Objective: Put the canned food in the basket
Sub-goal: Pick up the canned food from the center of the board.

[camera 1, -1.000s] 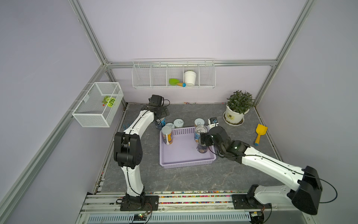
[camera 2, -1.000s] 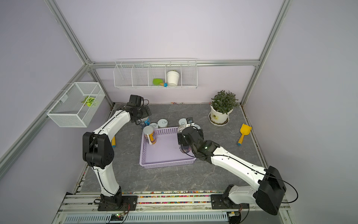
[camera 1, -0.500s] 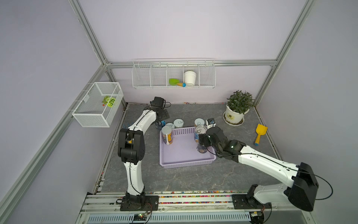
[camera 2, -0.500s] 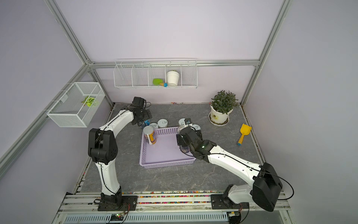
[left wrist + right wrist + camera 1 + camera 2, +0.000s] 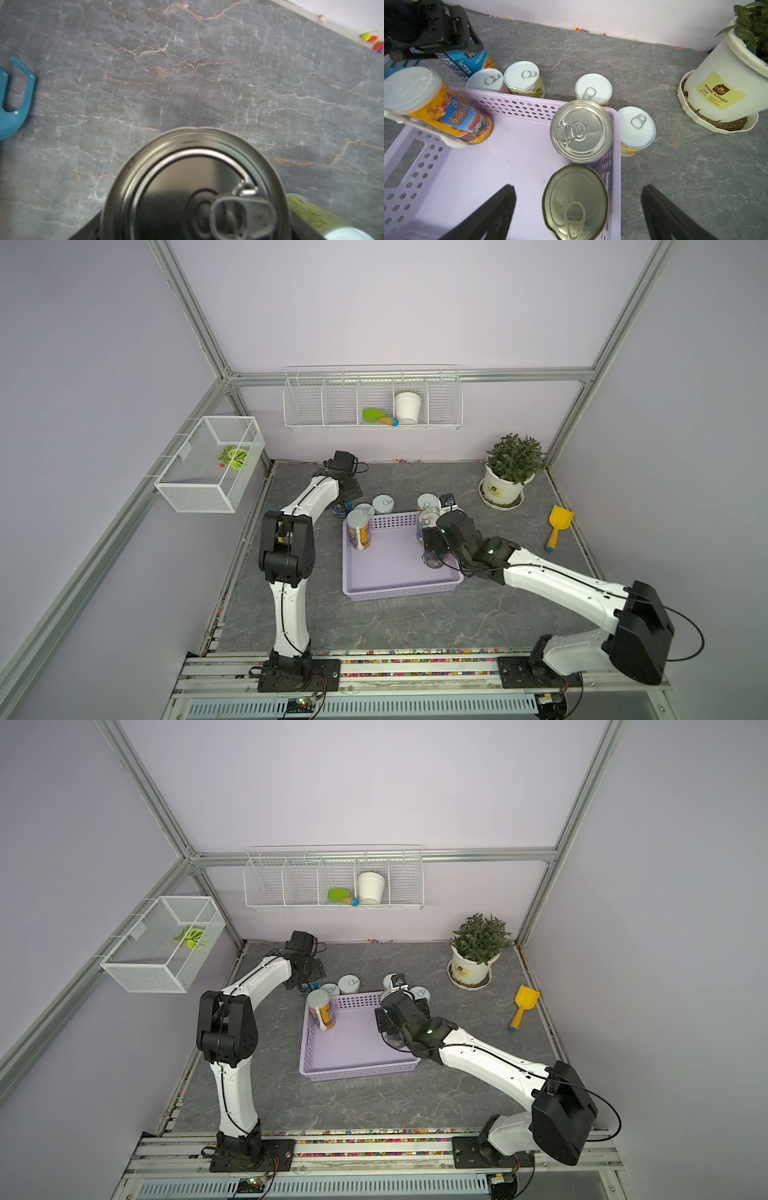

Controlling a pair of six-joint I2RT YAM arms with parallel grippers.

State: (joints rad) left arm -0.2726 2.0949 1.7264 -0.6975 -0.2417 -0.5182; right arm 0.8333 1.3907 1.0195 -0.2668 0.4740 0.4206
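Observation:
The lilac basket (image 5: 390,572) (image 5: 353,1052) (image 5: 508,145) holds three cans. A yellow-labelled one (image 5: 358,529) (image 5: 436,108) stands in its back left corner. Two silver-topped ones (image 5: 581,131) (image 5: 575,201) stand along its right wall. My right gripper (image 5: 434,549) (image 5: 577,189) is open, its fingers (image 5: 500,203) well apart on either side of the nearer silver can. Behind the basket stand several white-topped cans (image 5: 522,78) (image 5: 636,126) and a blue-labelled can (image 5: 340,510) (image 5: 195,187) (image 5: 467,60). My left gripper (image 5: 343,499) (image 5: 309,979) straddles the blue can; its fingertips are hidden.
A potted plant (image 5: 513,472) (image 5: 726,87) stands at the back right, with a yellow toy shovel (image 5: 557,526) beside it. A teal tool (image 5: 14,104) lies left of the blue can. White wire baskets (image 5: 208,464) (image 5: 372,402) hang on the walls.
The left arm's elbow has swung to the right while its gripper stays over the blue can. The right arm has barely moved.

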